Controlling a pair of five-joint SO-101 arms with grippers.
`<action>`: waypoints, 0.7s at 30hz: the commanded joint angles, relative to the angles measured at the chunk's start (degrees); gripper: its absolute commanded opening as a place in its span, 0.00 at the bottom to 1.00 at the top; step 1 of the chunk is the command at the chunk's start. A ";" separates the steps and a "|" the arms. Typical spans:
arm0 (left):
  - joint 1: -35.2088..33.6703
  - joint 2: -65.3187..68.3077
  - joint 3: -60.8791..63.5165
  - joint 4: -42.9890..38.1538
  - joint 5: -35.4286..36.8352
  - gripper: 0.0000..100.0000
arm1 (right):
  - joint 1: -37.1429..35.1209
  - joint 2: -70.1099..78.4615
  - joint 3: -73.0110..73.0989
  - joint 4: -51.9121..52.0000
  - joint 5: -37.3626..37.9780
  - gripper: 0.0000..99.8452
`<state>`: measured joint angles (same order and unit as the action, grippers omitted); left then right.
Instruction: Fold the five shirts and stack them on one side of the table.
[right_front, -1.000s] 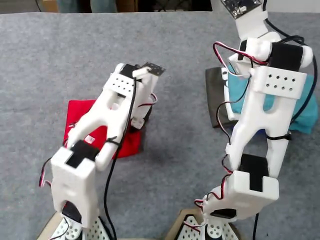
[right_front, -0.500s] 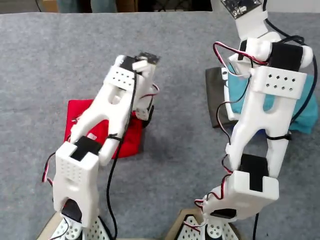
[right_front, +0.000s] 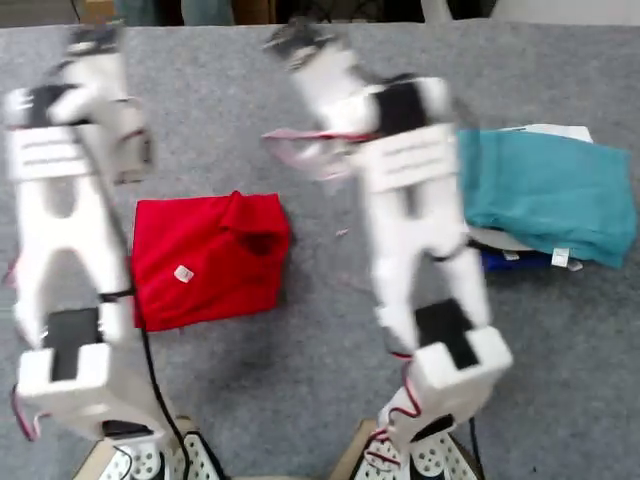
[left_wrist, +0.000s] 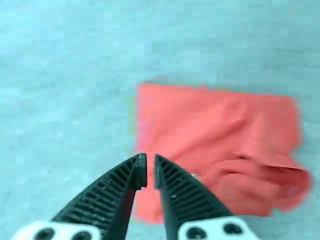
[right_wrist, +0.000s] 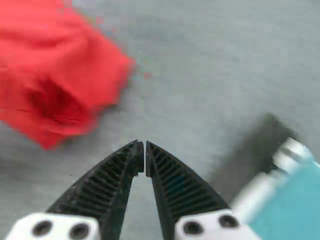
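High view: teal shirt (right_front: 545, 195); left wrist view: red shirt (left_wrist: 215, 135).

Two arms (right_front: 62, 200) (right_front: 412, 200), one red shirt (right_front: 205, 262), one pile (right_front: 545, 195).

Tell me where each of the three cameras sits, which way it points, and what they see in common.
High view: fixed above the table, looking down; shows the left arm, right arm, red shirt and teal shirt.
Left wrist view: on the left arm's wrist, looking down past the left claw at the red shirt.
Right wrist view: on the right arm's wrist, looking past the right claw at the table between the red and teal shirts.
Shared: all three show the red shirt.
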<state>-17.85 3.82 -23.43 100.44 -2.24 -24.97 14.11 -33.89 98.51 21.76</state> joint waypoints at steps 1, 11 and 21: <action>-11.21 -4.04 5.85 0.18 -4.92 0.03 | -11.25 5.58 -0.13 -2.11 -5.80 0.02; -28.09 -4.66 22.55 -9.14 -14.77 0.03 | -21.10 23.60 -12.18 -4.66 -6.86 0.02; -30.64 -4.66 28.97 -9.14 -18.46 0.03 | -17.23 42.77 -30.73 -4.13 -6.95 0.02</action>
<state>-48.00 1.80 5.23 91.82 -19.91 -44.84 54.99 -58.51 94.64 15.25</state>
